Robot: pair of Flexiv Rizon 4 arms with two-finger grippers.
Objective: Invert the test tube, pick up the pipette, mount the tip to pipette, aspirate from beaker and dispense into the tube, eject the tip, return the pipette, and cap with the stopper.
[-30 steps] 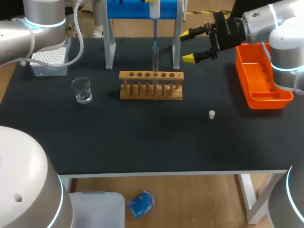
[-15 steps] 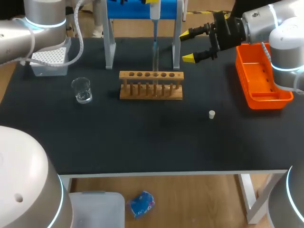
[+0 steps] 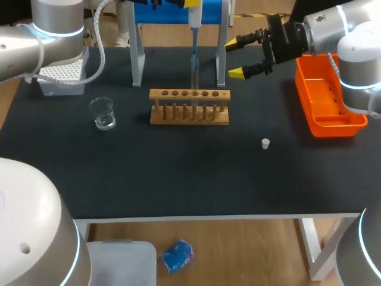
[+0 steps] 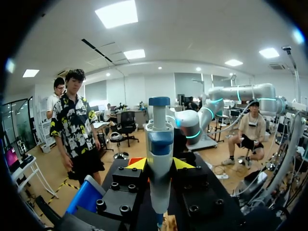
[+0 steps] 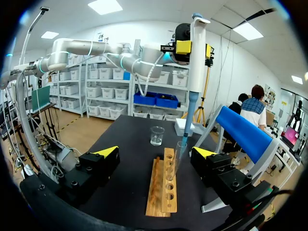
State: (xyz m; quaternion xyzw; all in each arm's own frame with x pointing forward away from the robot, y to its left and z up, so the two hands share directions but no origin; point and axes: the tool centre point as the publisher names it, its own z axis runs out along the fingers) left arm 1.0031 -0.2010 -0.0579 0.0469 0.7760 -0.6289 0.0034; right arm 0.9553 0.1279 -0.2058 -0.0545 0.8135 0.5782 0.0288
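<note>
The left arm (image 3: 27,47) comes in from the far left, its wrist high over the far middle of the desk (image 3: 178,173). The left claw (image 4: 160,166) is clamped on the pipette (image 4: 160,139), a yellow fingertip (image 4: 138,164) on each side. The pipette hangs upright, and its thin tip meets the top of the tube (image 3: 194,89) standing in the wooden rack (image 3: 189,113).

The right arm (image 3: 333,27) reaches in from the far right above the orange bin (image 3: 351,122). The right claw (image 3: 244,57) is level, pointing left toward the rack, with its fingers wide apart and holding nothing.

The beaker (image 3: 103,113) stands left of the rack. The white stopper (image 3: 265,143) lies nearer, to the right.
</note>
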